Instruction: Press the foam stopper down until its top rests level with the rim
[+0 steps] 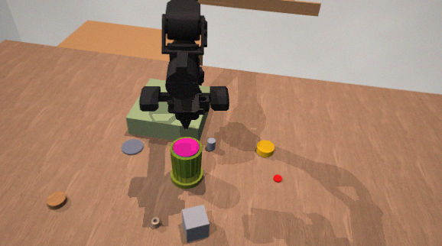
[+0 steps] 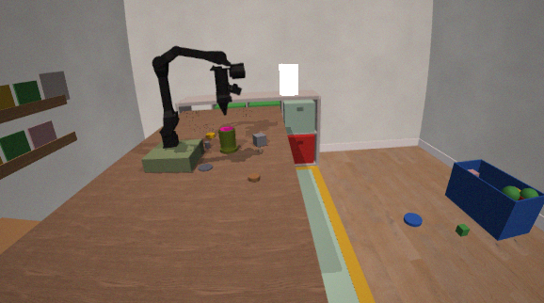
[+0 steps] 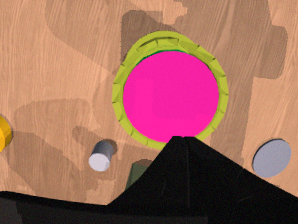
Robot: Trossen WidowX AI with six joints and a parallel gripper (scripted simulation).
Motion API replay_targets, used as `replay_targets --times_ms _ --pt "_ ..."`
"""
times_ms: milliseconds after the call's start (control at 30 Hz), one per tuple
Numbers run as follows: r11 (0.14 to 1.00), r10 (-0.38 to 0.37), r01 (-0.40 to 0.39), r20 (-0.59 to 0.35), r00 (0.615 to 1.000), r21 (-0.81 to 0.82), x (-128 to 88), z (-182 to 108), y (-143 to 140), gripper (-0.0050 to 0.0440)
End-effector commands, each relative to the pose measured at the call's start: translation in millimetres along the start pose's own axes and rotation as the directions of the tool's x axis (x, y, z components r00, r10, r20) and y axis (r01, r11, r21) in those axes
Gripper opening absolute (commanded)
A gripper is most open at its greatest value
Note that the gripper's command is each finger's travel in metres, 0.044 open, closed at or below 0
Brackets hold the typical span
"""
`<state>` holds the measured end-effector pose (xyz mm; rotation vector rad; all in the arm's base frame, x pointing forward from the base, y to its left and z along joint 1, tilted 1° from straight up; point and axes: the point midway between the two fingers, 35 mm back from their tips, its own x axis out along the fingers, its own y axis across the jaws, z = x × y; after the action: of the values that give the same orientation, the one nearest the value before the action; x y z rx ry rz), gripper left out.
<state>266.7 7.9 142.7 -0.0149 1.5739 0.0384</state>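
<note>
A ribbed olive-green jar (image 1: 186,164) stands upright on the wooden table, also seen in the exterior view (image 2: 228,139). Its pink foam stopper (image 1: 186,147) fills the mouth, its top about level with the rim, with nothing on it. In the wrist view the stopper (image 3: 170,92) shows as a full pink disc inside the green rim. My gripper (image 1: 186,124) is shut and empty, pointing down, hanging well above the jar and clear of the stopper. It also shows in the exterior view (image 2: 224,111), and its dark tip in the wrist view (image 3: 177,143).
The arm's green base block (image 1: 166,111) sits behind the jar. A small grey cylinder (image 1: 211,144), grey disc (image 1: 132,147), yellow disc (image 1: 265,148), red dot (image 1: 277,178), grey cube (image 1: 195,223), small ring (image 1: 154,222) and brown disc (image 1: 56,199) lie around it.
</note>
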Motion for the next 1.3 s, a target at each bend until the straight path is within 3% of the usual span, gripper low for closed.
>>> replay_targets --times_ms 0,633,933,1100,1267 --pt "1.0 0.0 0.0 0.021 1.0 0.0 -5 2 0 0.0" --pt "1.0 0.0 0.0 0.021 1.0 0.0 -6 2 0 0.0" --pt "1.0 -0.003 0.003 0.013 1.0 -0.001 -58 0 0 0.0" --pt "1.0 -0.003 0.003 0.013 1.0 -0.001 -59 0 0 0.0" --pt "1.0 -0.001 0.001 0.02 1.0 0.0 -42 2 0 0.0"
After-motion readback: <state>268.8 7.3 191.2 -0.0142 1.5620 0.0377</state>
